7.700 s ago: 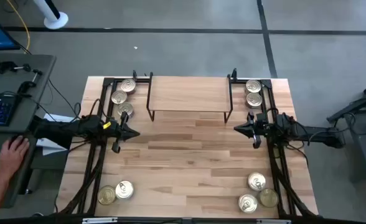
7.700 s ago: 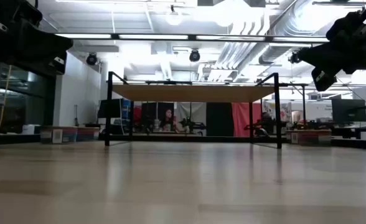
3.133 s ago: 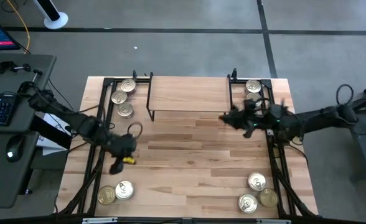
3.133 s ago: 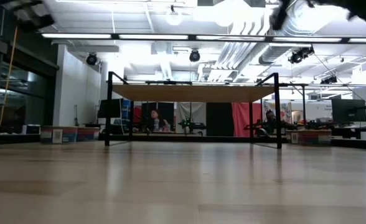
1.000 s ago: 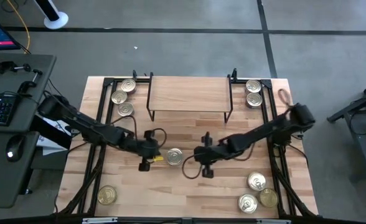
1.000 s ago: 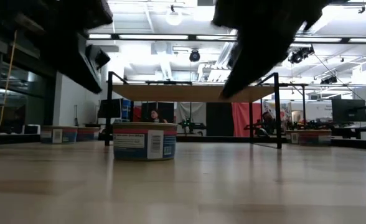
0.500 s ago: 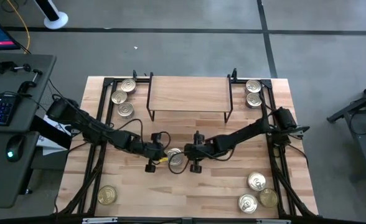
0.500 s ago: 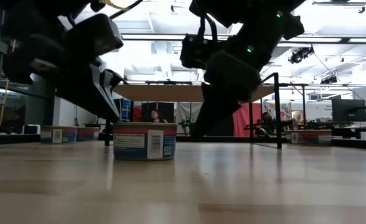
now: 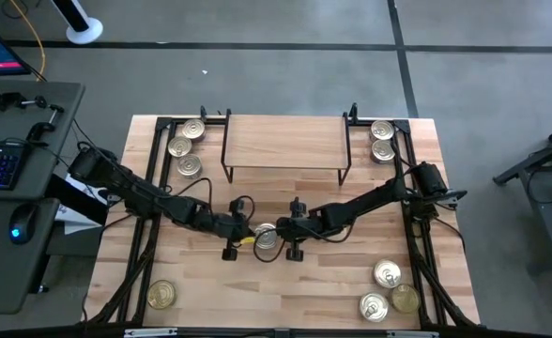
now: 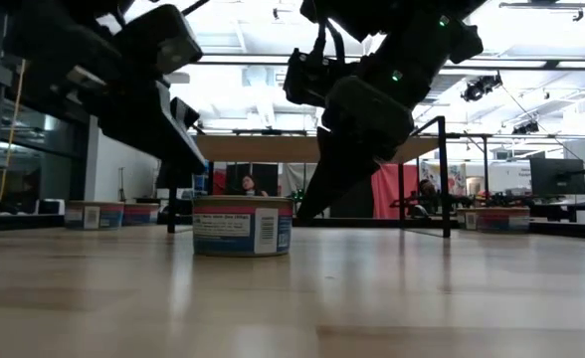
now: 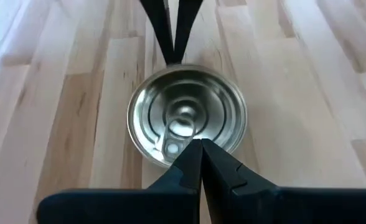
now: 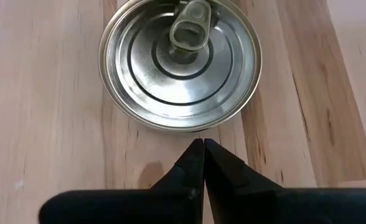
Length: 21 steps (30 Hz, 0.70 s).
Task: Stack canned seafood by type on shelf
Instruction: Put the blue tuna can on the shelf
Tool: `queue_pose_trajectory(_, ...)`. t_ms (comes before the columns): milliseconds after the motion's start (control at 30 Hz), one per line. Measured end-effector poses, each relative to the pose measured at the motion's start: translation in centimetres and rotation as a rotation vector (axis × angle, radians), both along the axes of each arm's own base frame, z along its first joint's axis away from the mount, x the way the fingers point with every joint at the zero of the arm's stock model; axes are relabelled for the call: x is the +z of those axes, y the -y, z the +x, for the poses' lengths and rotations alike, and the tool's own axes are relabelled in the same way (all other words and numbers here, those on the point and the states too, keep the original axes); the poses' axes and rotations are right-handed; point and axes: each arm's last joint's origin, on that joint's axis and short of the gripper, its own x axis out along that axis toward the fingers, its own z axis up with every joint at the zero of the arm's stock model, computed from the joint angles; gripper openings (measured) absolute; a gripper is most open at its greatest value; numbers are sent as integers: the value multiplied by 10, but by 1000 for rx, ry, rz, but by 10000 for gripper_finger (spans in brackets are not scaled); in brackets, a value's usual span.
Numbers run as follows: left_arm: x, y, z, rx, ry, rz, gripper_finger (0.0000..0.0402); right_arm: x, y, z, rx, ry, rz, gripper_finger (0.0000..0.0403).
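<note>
One silver-lidded tin (image 9: 266, 238) stands flat on the plank table's middle, pull-tab up, and its blue-and-white side label faces the low view (image 10: 243, 227). My left gripper (image 9: 246, 235) is shut at the tin's left side. My right gripper (image 9: 282, 233) is shut at its right side, fingertips at the rim. The shelf (image 9: 285, 141), a light-wood board on black wire legs, stands at the far middle with nothing on it. Other tins (image 9: 178, 146) sit in groups at the table's corners. My left gripper (image 11: 200, 148) is shut, and its fingertips hover just above the tin's rim (image 11: 170, 158) on the side facing the table's left. It comes slanting down from the left. The tin stands flat on the table. My right gripper (image 12: 203, 144) points at the tin's right rim (image 12: 192, 127); I cannot tell whether it touches.
Three tins lie at the far left (image 9: 190, 165), two at the far right (image 9: 382, 141), one at the near left (image 9: 161, 295) and three at the near right (image 9: 387, 274). Black frame rails (image 9: 154, 188) run along both table sides. Bare planks lie between tin and shelf.
Both shut grippers closed in on the middle tin, the left moving toward the table's right and the right moving toward its left. In the low view the tin slid slightly toward the table's right, still upright.
</note>
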Motion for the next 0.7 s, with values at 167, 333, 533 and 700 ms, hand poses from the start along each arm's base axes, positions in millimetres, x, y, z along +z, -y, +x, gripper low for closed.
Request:
queue_pose_trajectory(167, -4, 0, 2, -37, -6, 46, 0, -1, 0, 0, 7, 0, -5, 0)
queue_pose_trajectory(333, -17, -1, 8, -29, -21, 52, 0, -6, 0, 1, -1, -6, -2, 0)
queue_pose_trajectory(533, -29, 4, 12, -18, -44, 8, 0, -1, -1, 1, -14, 16, 11, 0)
queue_pose_trajectory(700, -29, 10, 8, -49, -65, 3, 0, 22, -8, 4, 5, 75, 20, 0)
